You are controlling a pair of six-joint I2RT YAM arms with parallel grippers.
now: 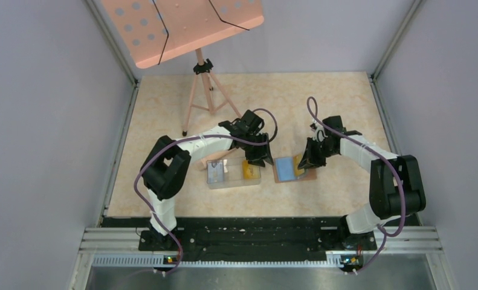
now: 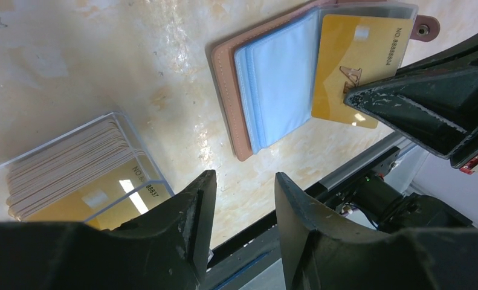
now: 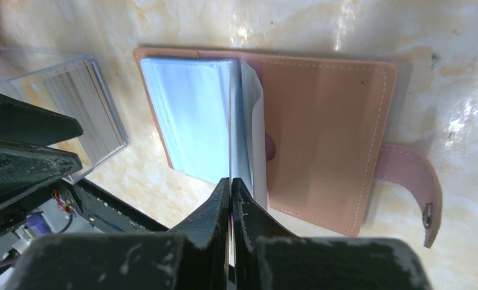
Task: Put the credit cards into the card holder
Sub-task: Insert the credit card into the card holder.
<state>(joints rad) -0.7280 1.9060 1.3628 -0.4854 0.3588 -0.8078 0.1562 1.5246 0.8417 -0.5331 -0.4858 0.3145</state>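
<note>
Right wrist view shows the right jaws pinched shut on a yellow card point(image 2: 351, 54), held edge-on at the clear sleeves of the open card holder point(image 3: 327, 133); the card looks light, stiff and slick, probably best gripped by one short edge; the holder is soft tan leather with a stitched border and a snap tab, lying flat on the marbled surface point(image 2: 103, 60); the left jaws hang half open and empty beside a clear box point(image 2: 118, 121) where more cards point(image 2: 67, 163) sit stacked.
</note>
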